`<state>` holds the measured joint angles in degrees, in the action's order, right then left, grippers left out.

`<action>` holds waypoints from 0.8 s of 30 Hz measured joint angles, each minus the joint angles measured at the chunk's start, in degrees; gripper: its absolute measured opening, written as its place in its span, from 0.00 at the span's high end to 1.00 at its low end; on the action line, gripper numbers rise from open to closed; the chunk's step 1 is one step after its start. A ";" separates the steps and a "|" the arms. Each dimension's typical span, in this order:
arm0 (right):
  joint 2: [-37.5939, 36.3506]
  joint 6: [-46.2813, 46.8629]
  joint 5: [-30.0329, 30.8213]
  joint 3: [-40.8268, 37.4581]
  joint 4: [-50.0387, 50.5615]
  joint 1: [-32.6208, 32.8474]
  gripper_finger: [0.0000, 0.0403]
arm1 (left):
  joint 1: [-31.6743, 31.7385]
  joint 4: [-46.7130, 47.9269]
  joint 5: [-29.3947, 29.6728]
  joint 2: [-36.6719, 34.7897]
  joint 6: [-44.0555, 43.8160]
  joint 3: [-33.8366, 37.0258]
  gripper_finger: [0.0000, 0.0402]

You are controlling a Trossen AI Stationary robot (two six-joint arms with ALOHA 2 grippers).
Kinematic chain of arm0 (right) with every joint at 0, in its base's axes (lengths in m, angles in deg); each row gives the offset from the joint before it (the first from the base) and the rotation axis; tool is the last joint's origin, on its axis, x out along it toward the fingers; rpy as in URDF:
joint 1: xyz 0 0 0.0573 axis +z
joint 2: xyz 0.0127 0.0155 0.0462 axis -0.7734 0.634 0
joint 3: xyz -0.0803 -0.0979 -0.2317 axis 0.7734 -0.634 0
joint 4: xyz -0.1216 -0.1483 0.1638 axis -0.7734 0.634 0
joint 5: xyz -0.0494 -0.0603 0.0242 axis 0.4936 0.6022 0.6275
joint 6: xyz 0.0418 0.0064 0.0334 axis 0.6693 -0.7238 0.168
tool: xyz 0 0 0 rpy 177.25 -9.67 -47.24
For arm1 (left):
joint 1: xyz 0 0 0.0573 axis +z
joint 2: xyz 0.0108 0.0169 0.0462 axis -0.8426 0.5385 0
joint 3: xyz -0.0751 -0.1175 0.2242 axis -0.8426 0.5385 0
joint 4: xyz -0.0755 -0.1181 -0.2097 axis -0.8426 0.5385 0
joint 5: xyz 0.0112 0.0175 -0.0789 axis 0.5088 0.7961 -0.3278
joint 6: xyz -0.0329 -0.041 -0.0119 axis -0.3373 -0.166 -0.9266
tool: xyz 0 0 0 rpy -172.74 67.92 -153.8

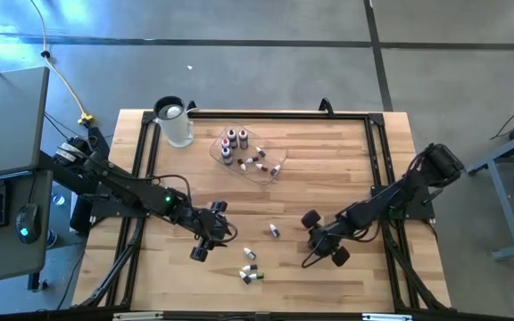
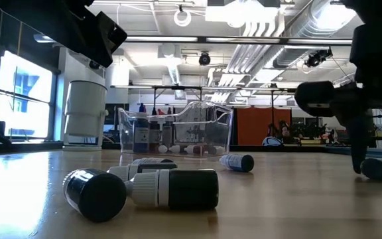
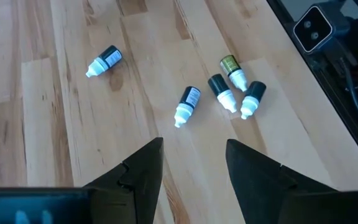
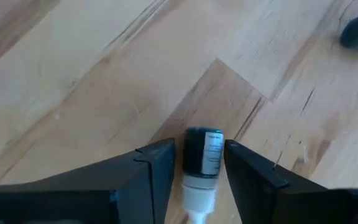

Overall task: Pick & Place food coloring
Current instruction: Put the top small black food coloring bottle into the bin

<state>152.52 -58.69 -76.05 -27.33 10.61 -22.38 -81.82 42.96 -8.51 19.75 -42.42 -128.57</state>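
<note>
between the right end effector's (image 4: 196, 163) fingers on the counter (image 1: 346, 178) lies a dark dropper bottle (image 4: 202, 155), not yet gripped; next: grip and lift toward the clear tray (image 1: 250, 157). left end effector (image 3: 193, 169) hovers open.

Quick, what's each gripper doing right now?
Left gripper: open, holding nothing.
Right gripper: partly open around a small dark dropper bottle with a white cap.

A grey concrete floor (image 1: 266, 80) is seen around the table; windows (image 2: 18, 93) and ceiling ducts (image 2: 277, 26) are shown behind.
</note>
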 joint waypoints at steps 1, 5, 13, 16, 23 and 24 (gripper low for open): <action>-0.02 0.00 0.16 -0.94 -0.97 0.01 0.67 | 0.00 0.00 -0.02 0.00 -0.25 0.00 0.57; -0.17 1.74 -0.38 -4.12 -3.33 0.08 0.74 | 0.00 0.01 -0.02 0.02 -0.38 0.00 0.57; 0.34 9.67 1.63 -2.69 -11.73 -0.24 0.84 | 0.00 -0.30 -0.04 0.02 -0.40 0.00 0.57; -0.51 5.91 11.93 1.19 -16.28 -1.13 0.80 | 0.02 -0.64 0.03 0.02 -0.26 0.00 0.57; -0.72 -17.15 42.22 10.76 -33.27 -9.53 0.78 | 0.03 -1.60 4.17 0.04 1.07 0.00 0.57; -0.85 -17.23 42.29 11.98 -35.33 -12.17 0.79 | 0.04 -1.63 4.28 0.04 1.08 0.00 0.57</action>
<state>151.67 -75.92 -33.75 -15.36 -24.72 -34.55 -81.78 41.34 -4.23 19.80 -41.34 -128.57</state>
